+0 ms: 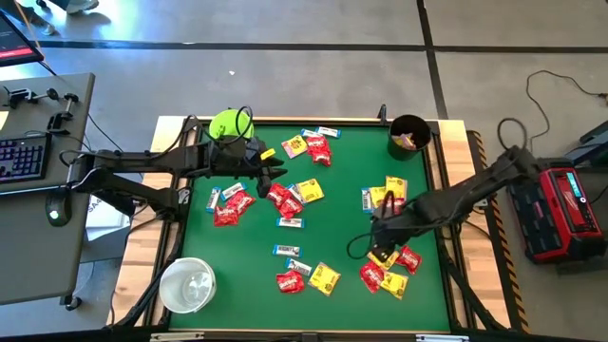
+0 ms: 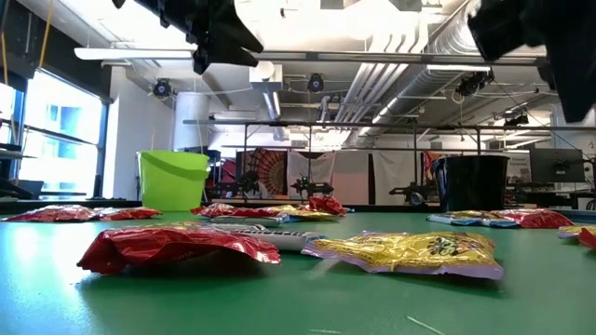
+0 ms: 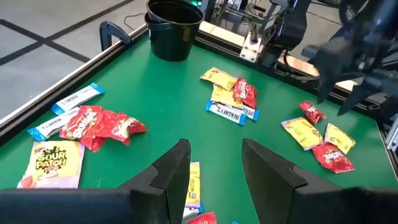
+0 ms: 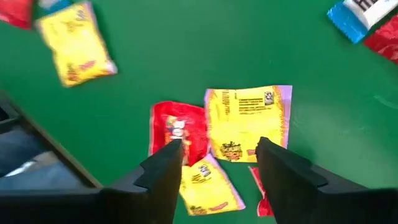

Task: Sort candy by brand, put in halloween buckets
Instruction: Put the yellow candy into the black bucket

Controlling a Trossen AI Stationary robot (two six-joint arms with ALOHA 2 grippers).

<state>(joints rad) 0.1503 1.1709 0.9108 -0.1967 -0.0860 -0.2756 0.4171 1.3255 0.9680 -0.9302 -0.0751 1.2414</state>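
Candy (image 4: pixel 247 121) just below open right hand (image 4: pixel 214 163)

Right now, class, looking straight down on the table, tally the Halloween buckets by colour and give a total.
lime green bucket: 1
black bucket: 1
white bucket: 1
Total: 3

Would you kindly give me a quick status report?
Left tool open, empty, near lime bucket. Right tool open above yellow packet. Red packet crowds it.
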